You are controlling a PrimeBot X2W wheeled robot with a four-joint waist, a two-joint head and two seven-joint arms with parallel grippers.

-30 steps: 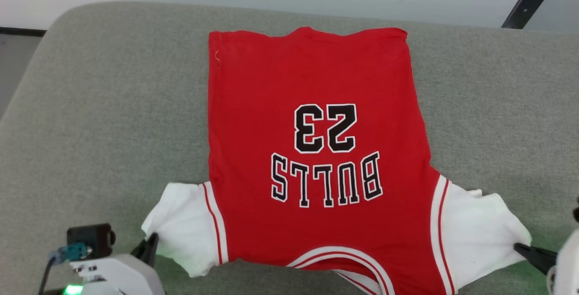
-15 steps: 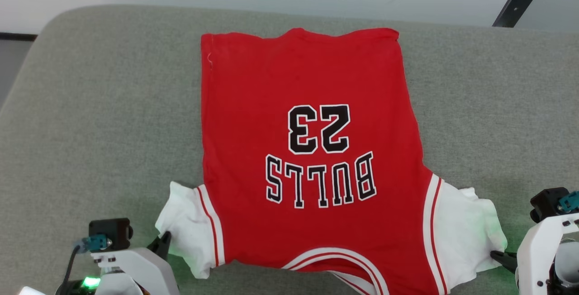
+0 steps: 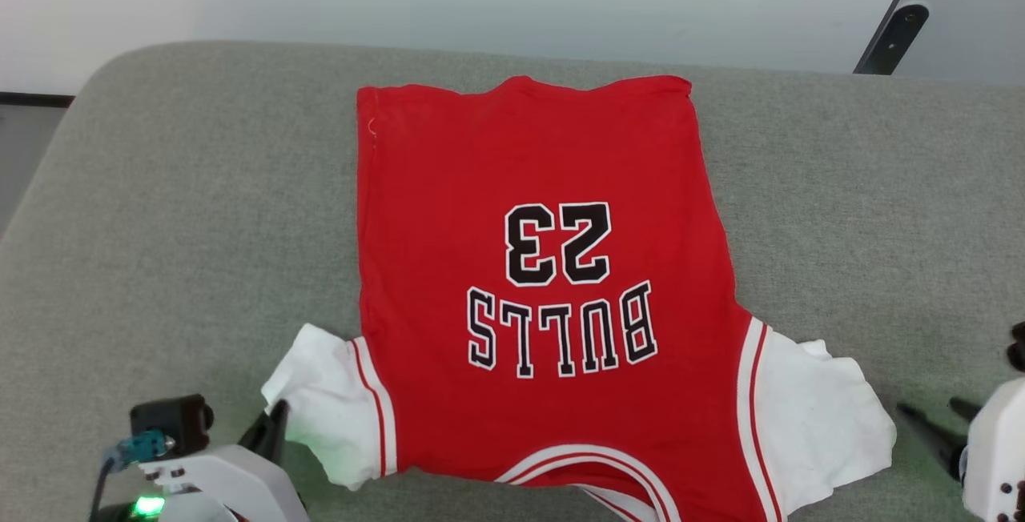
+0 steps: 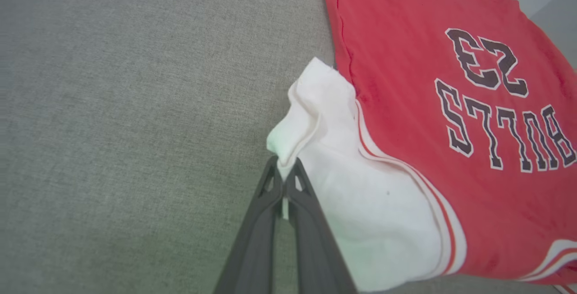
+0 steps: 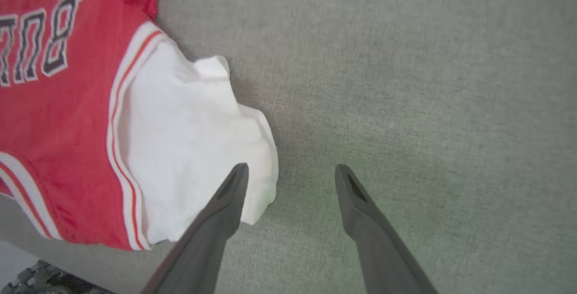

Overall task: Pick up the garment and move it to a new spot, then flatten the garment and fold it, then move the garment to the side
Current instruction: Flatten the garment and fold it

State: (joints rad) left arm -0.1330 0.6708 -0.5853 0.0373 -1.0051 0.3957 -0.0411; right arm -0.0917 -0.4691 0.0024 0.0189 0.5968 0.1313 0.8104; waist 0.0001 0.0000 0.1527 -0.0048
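The garment (image 3: pixel 544 178), a bright red jersey with black "BULLS 23" lettering, lies spread on the grey cushion, collar toward me and hem at the far side. Its white sleeves stick out at the near left and near right. My left gripper (image 4: pixel 284 167) is shut on the edge of the left white sleeve (image 4: pixel 311 104), which bunches above the fingertips; in the head view that gripper (image 3: pixel 276 418) sits at the lower left. My right gripper (image 5: pixel 290 172) stands open just beside the right white sleeve (image 5: pixel 189 122), nothing between its fingers; the head view has it (image 3: pixel 933 418) at the lower right.
The grey cushion (image 3: pixel 160 226) reaches wide on both sides of the jersey, with rounded far corners. A pale wall or floor lies beyond its far edge, and a dark slanted bar (image 3: pixel 889 38) stands at the top right.
My right gripper has let go of the right sleeve and now stands open beside it. The left gripper still holds the left sleeve. The head camera shifted a little.
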